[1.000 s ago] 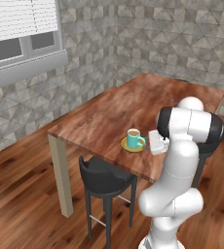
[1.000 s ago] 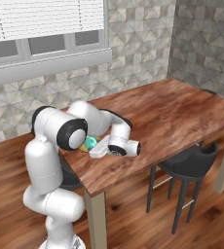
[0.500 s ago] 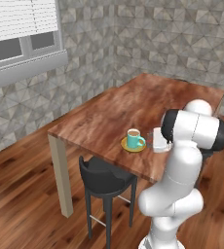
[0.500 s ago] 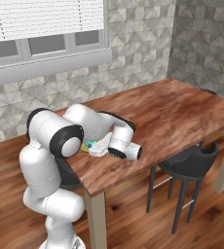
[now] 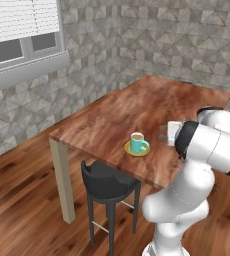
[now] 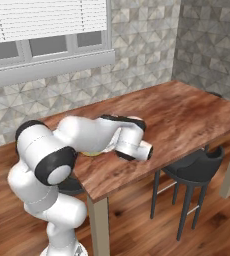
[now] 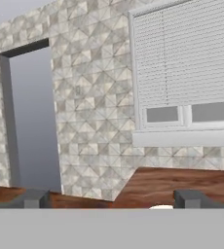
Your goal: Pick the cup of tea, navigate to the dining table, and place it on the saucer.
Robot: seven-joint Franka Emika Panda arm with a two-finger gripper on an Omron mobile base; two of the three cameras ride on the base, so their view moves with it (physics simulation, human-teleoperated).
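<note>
Cup of tea (image 5: 137, 143) sat on the saucer (image 5: 136, 150), dining table (image 5: 117, 112) near edge. Gripper (image 5: 164, 133), at its 3 o'clock, was released, jaws wide. You did best retreating level, clear of the handle.

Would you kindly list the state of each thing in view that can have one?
cup of tea: upright on the saucer, brown liquid inside, not held.
saucer: flat on the dining table, under the cup.
gripper: open, empty, apart from the cup.
dining table: bears the saucer and cup.
stool: upright, pushed against the table edge.
window blind: lowered most of the way.
</note>
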